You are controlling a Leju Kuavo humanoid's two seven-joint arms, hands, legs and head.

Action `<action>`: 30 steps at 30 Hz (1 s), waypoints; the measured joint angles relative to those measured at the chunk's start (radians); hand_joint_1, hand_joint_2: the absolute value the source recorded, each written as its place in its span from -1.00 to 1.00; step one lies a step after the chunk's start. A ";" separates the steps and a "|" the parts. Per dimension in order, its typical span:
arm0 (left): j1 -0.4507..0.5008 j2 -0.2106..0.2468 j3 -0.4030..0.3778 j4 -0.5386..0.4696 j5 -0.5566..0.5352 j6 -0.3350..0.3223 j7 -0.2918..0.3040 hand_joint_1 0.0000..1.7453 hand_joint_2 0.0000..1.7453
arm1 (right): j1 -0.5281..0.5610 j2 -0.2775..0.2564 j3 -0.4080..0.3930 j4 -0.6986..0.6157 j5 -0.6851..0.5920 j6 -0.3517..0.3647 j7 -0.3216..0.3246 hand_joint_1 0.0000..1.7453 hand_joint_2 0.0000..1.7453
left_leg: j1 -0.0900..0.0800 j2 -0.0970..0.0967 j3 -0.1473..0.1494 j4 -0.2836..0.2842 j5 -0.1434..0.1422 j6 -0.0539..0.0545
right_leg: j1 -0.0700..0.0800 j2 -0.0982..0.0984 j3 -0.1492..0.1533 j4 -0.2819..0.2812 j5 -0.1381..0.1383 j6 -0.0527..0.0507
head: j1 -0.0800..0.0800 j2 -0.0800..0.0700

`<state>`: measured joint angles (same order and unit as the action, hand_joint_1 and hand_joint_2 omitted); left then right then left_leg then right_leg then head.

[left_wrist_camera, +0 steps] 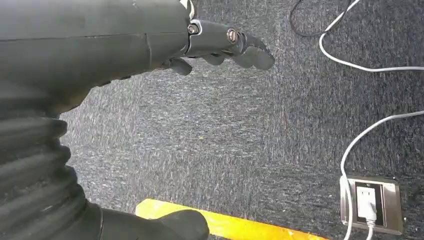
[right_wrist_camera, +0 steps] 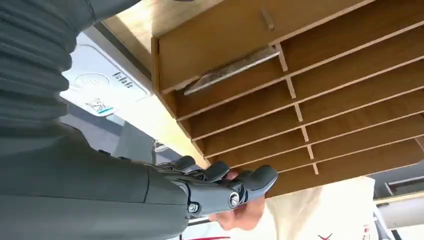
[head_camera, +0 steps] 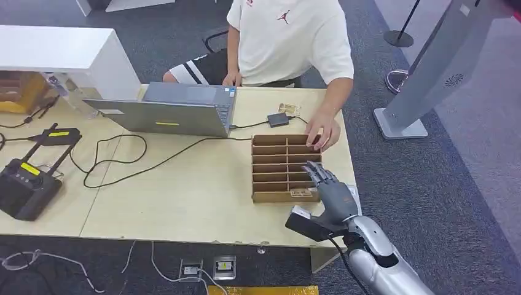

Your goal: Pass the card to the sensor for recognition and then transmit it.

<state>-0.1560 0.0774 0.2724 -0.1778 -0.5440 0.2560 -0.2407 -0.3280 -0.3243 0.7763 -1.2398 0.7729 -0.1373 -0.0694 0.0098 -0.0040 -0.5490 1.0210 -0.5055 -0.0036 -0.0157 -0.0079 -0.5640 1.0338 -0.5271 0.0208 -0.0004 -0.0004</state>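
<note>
Risk-wise, the tight spot is the right hand (head_camera: pixel 332 192), which is held over the right side of the wooden slotted rack (head_camera: pixel 270 161) with its fingers (head_camera: pixel 316 174) stretched out and nothing gripped, pretty close to a person's hand (head_camera: pixel 324 132) resting on the rack's far corner, so a bump could be had if both go for the same slot. The card (right_wrist_camera: pixel 232 69) is seen leaning on edge in the rack's end compartment in the right wrist view, and since it sits low between thin dividers, it could easily be fumbled or pushed deeper. The white sensor pad (right_wrist_camera: pixel 97 86) beside the rack is also caught there, while from the head view it's mostly hidden behind the arm. The left hand (left_wrist_camera: pixel 225 47) is shown hanging over the carpet, fingers stretched out, nothing held.
</note>
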 joint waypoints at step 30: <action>-0.006 -0.001 -0.007 0.000 -0.001 -0.002 -0.002 -1.00 1.00 | -0.002 0.000 0.003 0.033 0.012 -0.038 -0.003 -1.00 1.00 | 0.000 0.000 0.000 0.000 0.000 0.000 | 0.000 0.000 0.000 0.000 0.000 0.000 | 0.000 0.000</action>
<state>-0.1625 0.0763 0.2655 -0.1778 -0.5447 0.2544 -0.2430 -0.3296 -0.3239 0.7790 -1.2070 0.7851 -0.1755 -0.0729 0.0098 -0.0038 -0.5490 1.0210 -0.5055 -0.0036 -0.0157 -0.0080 -0.5640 1.0337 -0.5271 0.0208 -0.0004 -0.0004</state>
